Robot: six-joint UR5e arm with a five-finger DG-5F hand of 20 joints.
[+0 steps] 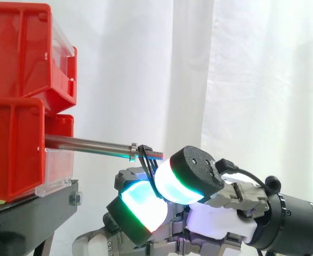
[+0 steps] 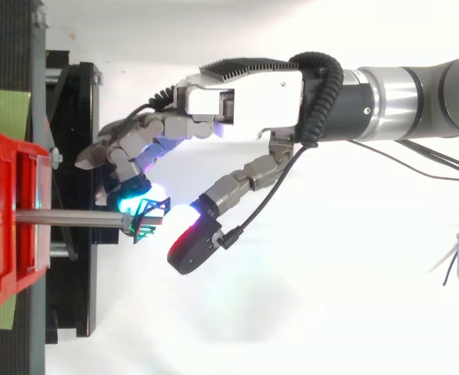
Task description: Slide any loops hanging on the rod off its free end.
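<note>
A steel rod (image 1: 87, 144) sticks out to the right from the red bins (image 1: 15, 144), ending in a threaded tip. Thin black loops (image 1: 145, 153) hang on that tip, just past a small collar. They run down into the narrow gap between the glowing pads of my hand (image 1: 196, 170), which sits below and right of the rod's end. In the top view my hand (image 2: 245, 101) reaches in from the right. Its fingers (image 2: 123, 176) curl on the far side of the rod (image 2: 73, 219) and the thumb on the near side, pinching the loops (image 2: 147, 212).
Stacked red bins rest on a black stand (image 1: 33, 213) at the left. A green sheet (image 2: 2, 113) lies on the stand in the top view. A white curtain hangs behind, and open room lies to the right of the rod's free end.
</note>
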